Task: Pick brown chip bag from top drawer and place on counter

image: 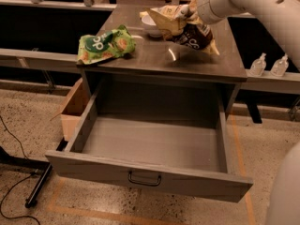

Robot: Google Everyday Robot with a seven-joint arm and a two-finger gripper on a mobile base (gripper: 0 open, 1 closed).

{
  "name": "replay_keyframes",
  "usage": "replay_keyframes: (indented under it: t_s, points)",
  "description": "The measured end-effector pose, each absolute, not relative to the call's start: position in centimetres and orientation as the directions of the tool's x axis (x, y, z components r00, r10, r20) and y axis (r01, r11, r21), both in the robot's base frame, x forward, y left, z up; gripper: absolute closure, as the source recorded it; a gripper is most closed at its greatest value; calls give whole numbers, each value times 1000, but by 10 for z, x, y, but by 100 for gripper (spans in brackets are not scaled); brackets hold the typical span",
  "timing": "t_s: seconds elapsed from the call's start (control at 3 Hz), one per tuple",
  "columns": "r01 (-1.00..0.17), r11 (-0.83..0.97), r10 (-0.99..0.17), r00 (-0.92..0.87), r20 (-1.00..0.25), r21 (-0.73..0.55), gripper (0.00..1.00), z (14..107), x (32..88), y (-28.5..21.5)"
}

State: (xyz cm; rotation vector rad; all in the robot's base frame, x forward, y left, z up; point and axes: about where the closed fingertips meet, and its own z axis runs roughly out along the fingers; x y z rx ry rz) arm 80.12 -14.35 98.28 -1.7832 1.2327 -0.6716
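Note:
The brown chip bag (187, 31), dark brown with a pale cream end and white lettering, hangs crumpled from my opening gripper over the back right of the counter (183, 59). My gripper (183, 12) is at the bag's top, mostly hidden behind the white arm (234, 1) that reaches in from the upper right. The top drawer (150, 142) stands pulled fully out below the counter; its grey inside holds nothing. Its dark bar handle (144, 178) is centred on the front panel.
A green chip bag (104, 44) lies at the counter's left edge. A white bowl (152, 27) sits behind the brown bag. A cardboard box (75, 108) stands on the floor left of the drawer. Two small bottles (269, 64) stand on a ledge at right.

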Motion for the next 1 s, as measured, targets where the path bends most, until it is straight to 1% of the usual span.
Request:
replay_keyframes:
  t_s: [0.67, 1.0]
  points:
    - [-525, -131, -943, 327, -57, -841, 36, 958, 817, -144]
    - [-567, -140, -945, 321, -61, -812, 5, 947, 810, -145]
